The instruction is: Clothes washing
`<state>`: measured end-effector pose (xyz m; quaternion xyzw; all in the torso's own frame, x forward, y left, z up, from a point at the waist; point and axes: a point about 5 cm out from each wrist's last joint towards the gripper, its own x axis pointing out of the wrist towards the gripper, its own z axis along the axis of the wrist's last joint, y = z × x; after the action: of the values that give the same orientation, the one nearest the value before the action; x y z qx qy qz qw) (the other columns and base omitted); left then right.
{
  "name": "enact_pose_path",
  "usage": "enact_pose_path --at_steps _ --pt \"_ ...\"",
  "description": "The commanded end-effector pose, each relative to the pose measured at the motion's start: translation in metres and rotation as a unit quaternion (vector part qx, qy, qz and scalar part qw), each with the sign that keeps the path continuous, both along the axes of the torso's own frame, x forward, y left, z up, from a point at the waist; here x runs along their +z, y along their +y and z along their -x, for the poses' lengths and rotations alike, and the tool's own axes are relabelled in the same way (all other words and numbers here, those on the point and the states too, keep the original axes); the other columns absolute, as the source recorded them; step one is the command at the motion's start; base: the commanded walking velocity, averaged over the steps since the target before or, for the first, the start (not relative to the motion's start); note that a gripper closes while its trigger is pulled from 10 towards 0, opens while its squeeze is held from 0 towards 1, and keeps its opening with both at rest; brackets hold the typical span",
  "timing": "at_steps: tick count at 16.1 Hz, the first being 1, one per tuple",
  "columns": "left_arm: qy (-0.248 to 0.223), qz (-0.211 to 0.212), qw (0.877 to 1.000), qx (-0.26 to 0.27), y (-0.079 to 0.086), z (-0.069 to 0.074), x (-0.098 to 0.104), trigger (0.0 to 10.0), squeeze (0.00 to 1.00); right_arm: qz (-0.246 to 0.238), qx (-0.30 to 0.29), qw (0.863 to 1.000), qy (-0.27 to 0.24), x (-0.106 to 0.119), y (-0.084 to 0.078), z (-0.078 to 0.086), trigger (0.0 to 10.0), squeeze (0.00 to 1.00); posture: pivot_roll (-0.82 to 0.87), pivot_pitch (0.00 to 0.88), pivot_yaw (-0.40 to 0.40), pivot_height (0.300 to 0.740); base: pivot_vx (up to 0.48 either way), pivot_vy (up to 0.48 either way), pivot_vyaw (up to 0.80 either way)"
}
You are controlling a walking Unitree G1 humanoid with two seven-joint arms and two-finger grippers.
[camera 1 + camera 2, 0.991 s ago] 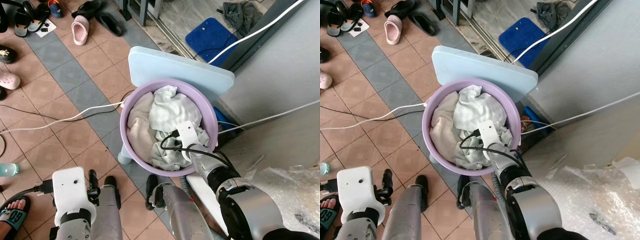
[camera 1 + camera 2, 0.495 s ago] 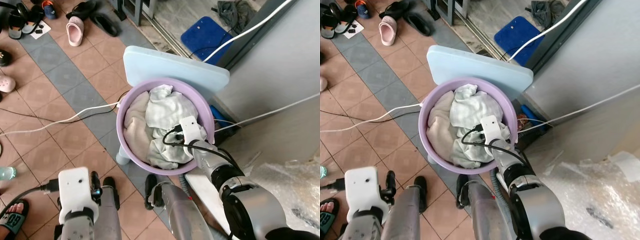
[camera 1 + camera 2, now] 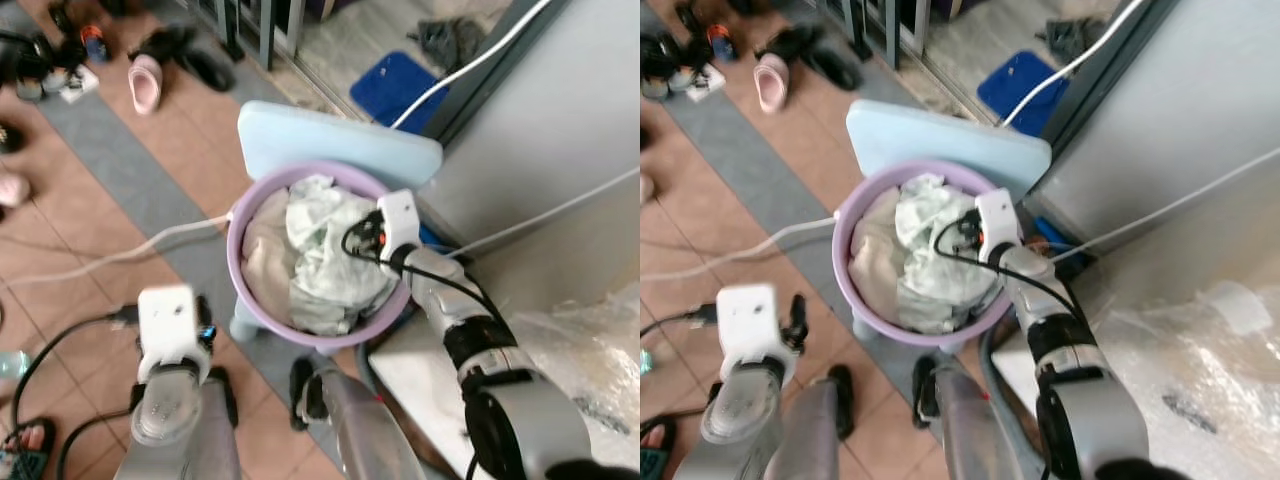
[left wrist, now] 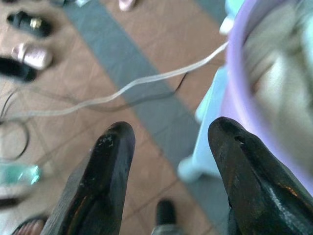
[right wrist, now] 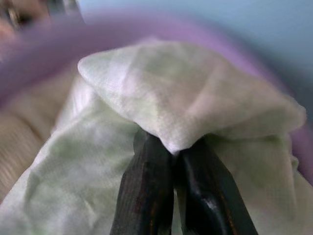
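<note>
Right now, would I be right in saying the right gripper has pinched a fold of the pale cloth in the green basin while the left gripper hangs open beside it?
Nearly: the basin is purple, not green, as the left eye view shows. The right gripper does pinch the pale cloth, and the left gripper hangs open beside the basin.

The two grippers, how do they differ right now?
The left gripper is open, its fingers spread over bare floor tiles beside the basin; the right gripper is shut on a pale cloth. The left holds nothing and sits outside the basin; the right reaches in over the laundry. Both have two long black fingers.
</note>
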<state>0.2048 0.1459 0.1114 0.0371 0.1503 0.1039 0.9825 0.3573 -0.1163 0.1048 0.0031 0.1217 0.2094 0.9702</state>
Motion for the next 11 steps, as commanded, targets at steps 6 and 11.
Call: enact_pose_path --at_steps 6,11 --pt "-0.015 -0.013 1.0 -0.02 0.004 -0.021 -0.004 10.0 0.0 -0.091 -0.032 0.98 -0.172 0.064 0.016 0.05 0.0 0.0 0.01 0.064 0.031 0.74 0.0 0.0 0.0" --pt "-0.033 -0.01 0.999 -0.027 0.0 -0.042 -0.001 10.0 0.0 -0.061 -0.065 0.979 -0.183 0.064 0.002 0.064 10.0 0.0 0.01 0.01 0.022 0.74 -0.136 0.0 0.0"
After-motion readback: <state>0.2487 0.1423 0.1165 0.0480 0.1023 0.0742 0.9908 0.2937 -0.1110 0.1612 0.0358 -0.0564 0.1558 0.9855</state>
